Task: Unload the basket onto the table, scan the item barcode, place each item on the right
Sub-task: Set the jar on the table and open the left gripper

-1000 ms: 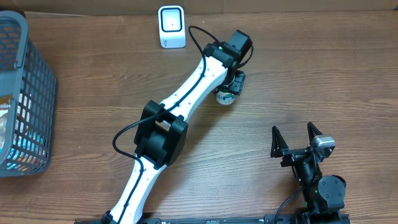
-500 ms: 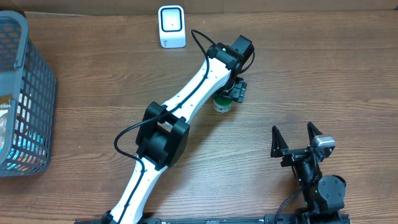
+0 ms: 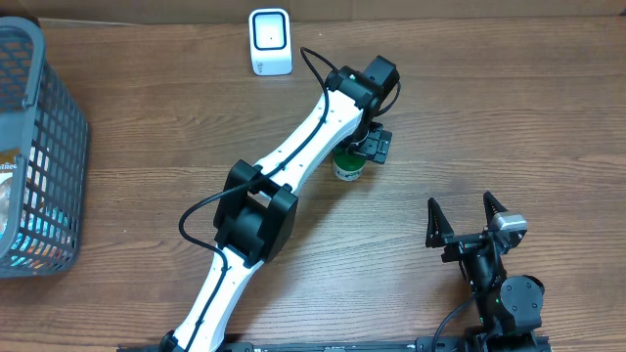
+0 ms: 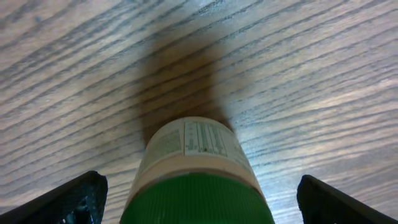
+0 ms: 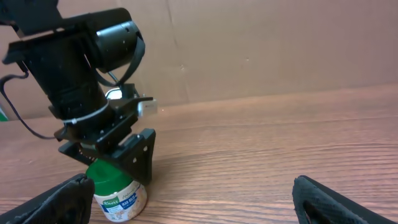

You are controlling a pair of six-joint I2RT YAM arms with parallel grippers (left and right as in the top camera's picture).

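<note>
item: bottle (image 3: pixel 348 170) seen upright on worktop (image 3: pixel 489 98), cream body, ribbed green cap (image 4: pixel 198 202), blue-banded label | left end effector (image 4: pixel 202 196): spread astride cap | right end effector (image 3: pixel 460 203): spread

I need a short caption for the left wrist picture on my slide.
Open left gripper over a green-capped bottle standing on the wooden table, both fingers clear of its sides.

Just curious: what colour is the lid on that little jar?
The lid is green, clearest in the left wrist view.

Overhead top-down, 2 wrist views — jar (image 3: pixel 348 168) shared
</note>
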